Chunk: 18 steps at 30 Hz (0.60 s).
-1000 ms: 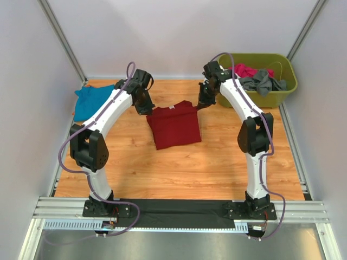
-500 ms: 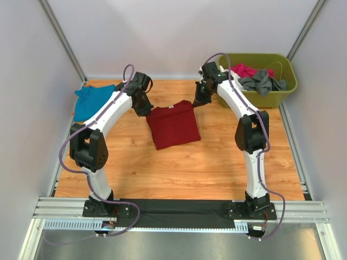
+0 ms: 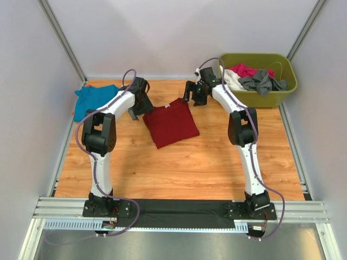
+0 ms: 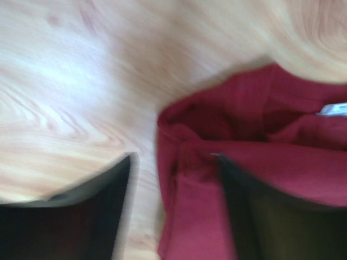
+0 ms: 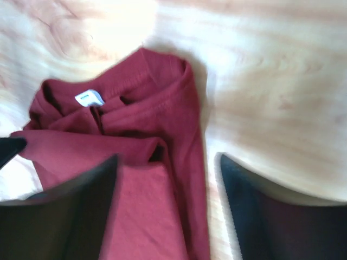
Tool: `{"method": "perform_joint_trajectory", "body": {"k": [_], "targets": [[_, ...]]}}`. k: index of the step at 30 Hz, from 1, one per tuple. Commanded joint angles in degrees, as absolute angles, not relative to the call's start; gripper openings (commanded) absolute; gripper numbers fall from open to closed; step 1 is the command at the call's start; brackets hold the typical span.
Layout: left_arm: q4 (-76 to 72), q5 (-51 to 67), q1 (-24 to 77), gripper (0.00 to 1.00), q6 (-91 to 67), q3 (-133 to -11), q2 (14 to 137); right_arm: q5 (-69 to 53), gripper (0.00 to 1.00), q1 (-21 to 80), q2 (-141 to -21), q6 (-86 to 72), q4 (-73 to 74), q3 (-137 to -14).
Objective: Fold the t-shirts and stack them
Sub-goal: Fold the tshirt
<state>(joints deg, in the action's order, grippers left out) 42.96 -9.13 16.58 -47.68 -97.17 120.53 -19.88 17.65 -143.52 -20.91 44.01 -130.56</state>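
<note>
Red shirt | collar edge under L gripper, apart | R gripper apart too

No readable text anywhere; only a small white label at the collar of the dark red t-shirt; its print is too blurred to read.

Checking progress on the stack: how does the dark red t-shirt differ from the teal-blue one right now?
The dark red t-shirt lies mid-table as a tidy folded rectangle; the teal-blue t-shirt sits folded flat too at the far left edge. The dark red t-shirt shows a small white label at its collar; the teal-blue t-shirt shows none from above. Both lie on the wooden table, apart, not stacked.
</note>
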Motion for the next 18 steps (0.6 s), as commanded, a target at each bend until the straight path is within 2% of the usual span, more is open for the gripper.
{"method": "perform_joint_trajectory", "body": {"k": [1,2,8,9,11,12,14,15,16,18], "targets": [[37.28,-10.11,14.51,0.83,-44.05,-101.16,118.92,-23.99,0.82,16.52,-141.95,-20.83,36.05,-134.65],[36.83,-10.19,14.41,0.99,-42.99,-101.68,118.66,-23.91,0.85,16.52,-141.07,-20.74,35.34,-134.56],[33.50,-6.78,14.33,0.99,-37.62,-103.11,112.78,-24.17,0.84,16.35,-130.98,-22.67,32.09,-128.95],[31.66,-2.42,14.33,0.97,-37.70,-101.79,109.98,-25.56,0.77,16.35,-129.74,-23.28,31.12,-127.02],[25.86,1.91,14.85,0.89,-40.67,-96.35,107.41,-26.89,0.72,16.52,-126.32,-25.74,27.87,-120.87],[24.10,2.80,15.11,0.85,-41.56,-94.41,105.49,-28.11,0.64,16.70,-125.43,-26.27,26.82,-119.02],[20.14,3.69,16.61,0.62,-43.41,-89.92,104.51,-29.09,0.47,16.96,-123.93,-26.54,24.35,-114.55],[18.91,3.87,17.74,0.49,-43.77,-88.69,104.59,-29.27,0.29,17.48,-123.84,-26.37,24.00,-113.74],[16.46,4.48,18.19,0.21,-44.12,-87.12,105.02,-29.18,0.20,17.66,-123.92,-26.11,24.34,-113.21],[15.91,6.24,18.63,0.00,-45.08,-87.71,107.73,-29.53,0.03,18.01,-124.71,-25.67,24.35,-112.15]]}}
